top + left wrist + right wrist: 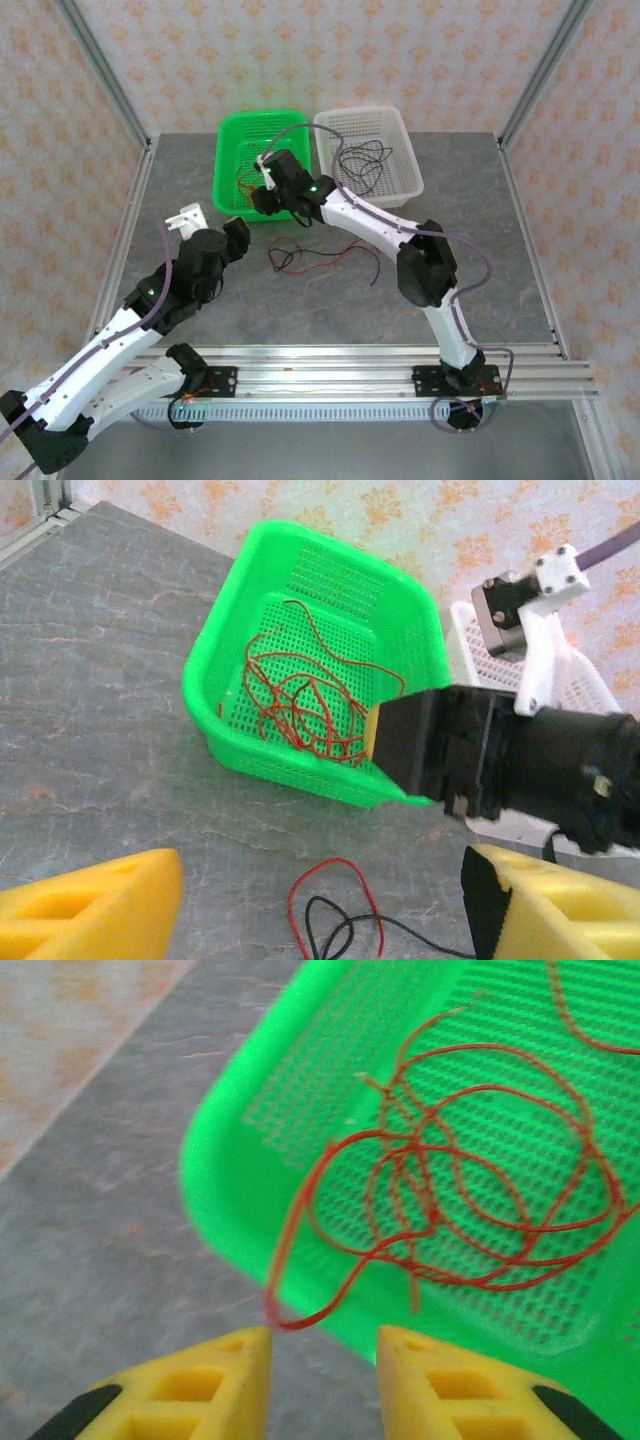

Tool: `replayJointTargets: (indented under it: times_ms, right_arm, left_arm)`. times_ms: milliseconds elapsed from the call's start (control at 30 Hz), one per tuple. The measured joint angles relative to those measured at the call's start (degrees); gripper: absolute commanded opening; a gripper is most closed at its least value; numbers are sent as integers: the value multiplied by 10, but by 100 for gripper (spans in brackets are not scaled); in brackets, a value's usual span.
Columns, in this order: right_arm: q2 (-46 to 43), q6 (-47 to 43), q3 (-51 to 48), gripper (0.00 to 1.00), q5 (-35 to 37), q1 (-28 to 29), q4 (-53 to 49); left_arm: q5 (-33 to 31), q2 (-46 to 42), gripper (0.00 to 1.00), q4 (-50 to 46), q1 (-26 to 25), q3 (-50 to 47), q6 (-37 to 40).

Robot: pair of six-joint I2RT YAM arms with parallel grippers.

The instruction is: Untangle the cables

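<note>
right gripper (325, 1338): spread, nothing between the fingers; it hangs at the near rim of the green basket (225, 1190); left gripper (322, 872): spread wide, empty, high over the table (100, 730) in front of that basket.

red cables (480, 1220): loose bundle on the green basket's floor; one red loop (300, 1260) trails over the rim; its lowest bend sits at the tip of one right finger, outside the gap, not pinched.

black cables (362, 160): in the white basket (400, 180); a red-and-black tangle (318, 260) lies on the table between the arms, not yet separated.

risks, as judged from here:
- if you close now, you probably miss the loop or flick it off the fingertip; the bend needs to lie inside the gap first.
- the loop looks interlaced with the bundle; if you pull on it, the whole bundle may drag over the rim and onto the table, next to the tangle.
- the basket looks light; a snagged wire or a finger pressing its wall could slide or tip it.
- the left gripper sits close to the right wrist; if you move both together, they may touch.
</note>
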Motion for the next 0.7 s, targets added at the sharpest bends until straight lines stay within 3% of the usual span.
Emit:
replayJointTargets:
  times_ms: [233,433,700]
  right_arm:
    - [14,3,17,15,-92,2,10]
    - [127,21,143,3,-122,-7,18]
    - [216,82,176,2,-96,-65,33]
  left_arm:
    - [0,-1,74,-10,0,0,-4]
    - [0,-1,74,-10,0,0,-4]
    - [0,-12,74,-20,0,0,-5]
